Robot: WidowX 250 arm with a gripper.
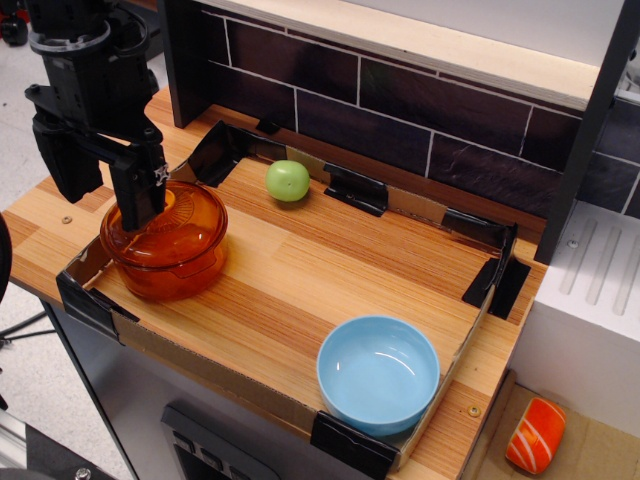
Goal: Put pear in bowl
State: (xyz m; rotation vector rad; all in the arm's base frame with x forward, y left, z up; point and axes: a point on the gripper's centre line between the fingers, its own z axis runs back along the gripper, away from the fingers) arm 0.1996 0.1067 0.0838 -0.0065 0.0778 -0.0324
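Pear untouched, bowl empty: nothing done

Pear [287, 180] sits on the wooden tabletop [300, 280] near the back cardboard edge, well apart from the light blue bowl [378, 374] at the front corner, which holds nothing. Reaching, grasping, carrying and dropping all appear left to do. The gripper [100, 185] hangs over the orange lidded pot [165, 245], fingers spread and empty. Its fingertips blur into the dark housing, and the arm is cut off above
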